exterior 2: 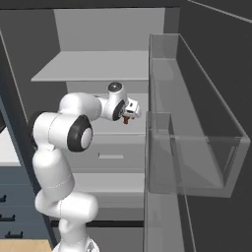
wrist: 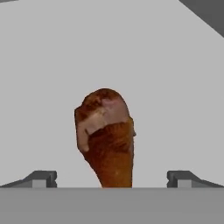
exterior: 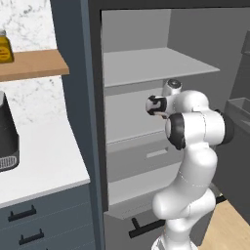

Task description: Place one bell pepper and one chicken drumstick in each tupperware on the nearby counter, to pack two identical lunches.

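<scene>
My gripper stands wide open around the chicken drumstick, which lies on the grey fridge shelf between my fingertips (narrow end nearest), and closing off-centre could squirt it away.

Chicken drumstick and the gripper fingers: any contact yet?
Apart. In the hand view the chicken drumstick lies centred between the wide-open fingertips, with bare grey shelf showing on both sides of it.
</scene>
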Tool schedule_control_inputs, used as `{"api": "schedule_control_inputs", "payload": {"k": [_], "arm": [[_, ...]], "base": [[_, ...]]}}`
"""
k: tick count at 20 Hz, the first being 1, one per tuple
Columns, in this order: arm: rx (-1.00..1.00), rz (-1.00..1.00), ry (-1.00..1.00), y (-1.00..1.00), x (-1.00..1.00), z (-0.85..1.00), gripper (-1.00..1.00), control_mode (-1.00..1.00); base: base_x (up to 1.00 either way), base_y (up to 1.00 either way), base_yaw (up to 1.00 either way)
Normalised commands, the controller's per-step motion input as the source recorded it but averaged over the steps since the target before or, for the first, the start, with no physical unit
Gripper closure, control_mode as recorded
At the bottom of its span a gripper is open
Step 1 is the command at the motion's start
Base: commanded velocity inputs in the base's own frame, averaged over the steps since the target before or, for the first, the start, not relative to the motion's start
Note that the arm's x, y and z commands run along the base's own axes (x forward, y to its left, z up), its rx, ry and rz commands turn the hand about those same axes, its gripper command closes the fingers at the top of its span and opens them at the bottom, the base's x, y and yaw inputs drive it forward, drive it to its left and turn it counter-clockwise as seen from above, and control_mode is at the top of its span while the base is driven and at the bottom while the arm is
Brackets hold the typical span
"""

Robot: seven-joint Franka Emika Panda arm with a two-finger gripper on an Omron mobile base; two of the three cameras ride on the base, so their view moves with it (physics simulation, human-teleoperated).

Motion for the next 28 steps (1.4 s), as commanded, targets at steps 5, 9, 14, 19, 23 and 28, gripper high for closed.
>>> {"api": "schedule_control_inputs", "payload": {"k": [5, 9, 14, 19, 23, 28], "arm": [[0.0, 0.0, 0.0, 0.0, 0.22, -0.22, -1.0, -1.0], [0.0, 0.0, 0.01, 0.0, 0.14, -0.35, 1.0, -1.0], [0.0, 0.0, 0.0, 0.0, 0.24, -0.2, 1.0, -1.0], [0.0, 0.0, 0.0, 0.0, -0.09, 0.0, 1.0, -1.0], [0.0, 0.02, -0.02, -0.01, -0.91, -0.03, 1.0, -1.0], [0.02, 0.05, -0.16, -0.02, -1.0, 0.0, 1.0, -1.0]], "base": [[0.0, 0.0, 0.0], [0.0, 0.0, 0.0], [0.0, 0.0, 0.0], [0.0, 0.0, 0.0], [0.0, 0.0, 0.0], [0.0, 0.0, 0.0]]}}
